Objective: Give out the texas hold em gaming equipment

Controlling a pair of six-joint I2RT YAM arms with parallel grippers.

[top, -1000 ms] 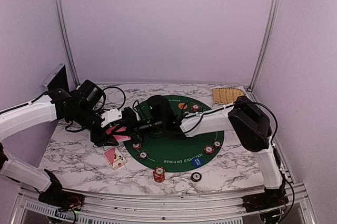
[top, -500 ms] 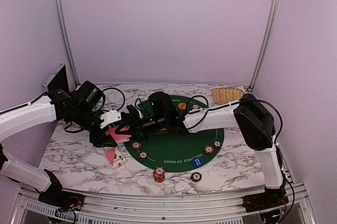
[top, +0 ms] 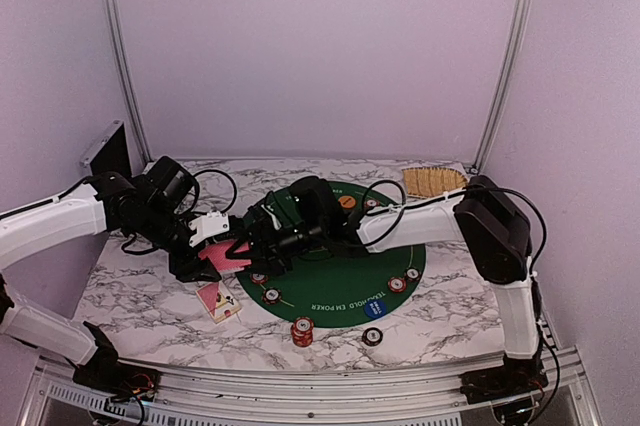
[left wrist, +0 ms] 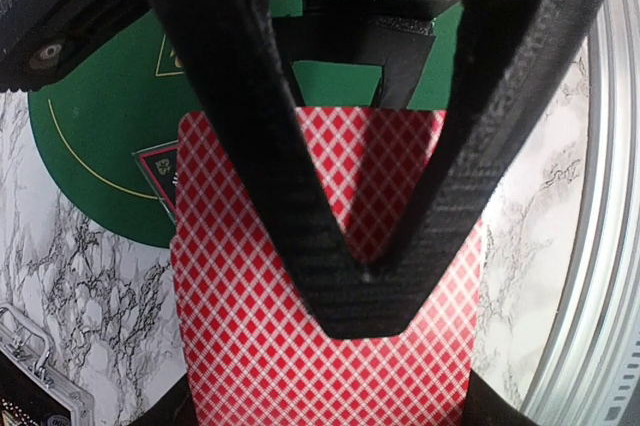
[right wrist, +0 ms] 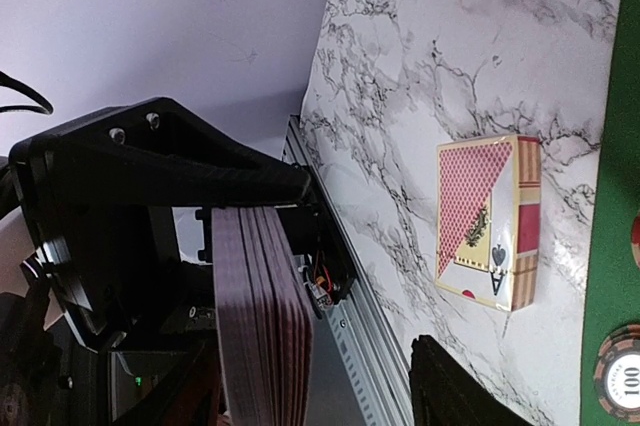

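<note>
My left gripper (top: 218, 252) is shut on a deck of red-backed playing cards (top: 226, 256), held above the table's left side. In the left wrist view the deck (left wrist: 320, 356) fills the frame under my gripper (left wrist: 365, 291). My right gripper (top: 258, 244) is open and right against the deck's far end. In the right wrist view the deck (right wrist: 262, 316) stands edge on inside the gripper (right wrist: 320, 396), with a gap to one finger (right wrist: 470, 386). Poker chips (top: 271, 295) lie around the green mat (top: 330, 266), and a stack (top: 302, 330) stands in front of it. An orange disc (top: 346, 201) lies at the back.
A card box (top: 218, 301) lies on the marble below the deck; it also shows in the right wrist view (right wrist: 487, 221). A tan woven tray (top: 432, 181) sits at the back right. A black-and-silver case (top: 105, 151) stands at the far left. A blue marker (top: 376, 309) lies on the mat's front.
My right gripper has moved only slightly, still close to the deck. My left gripper still holds the deck in about the same place.
</note>
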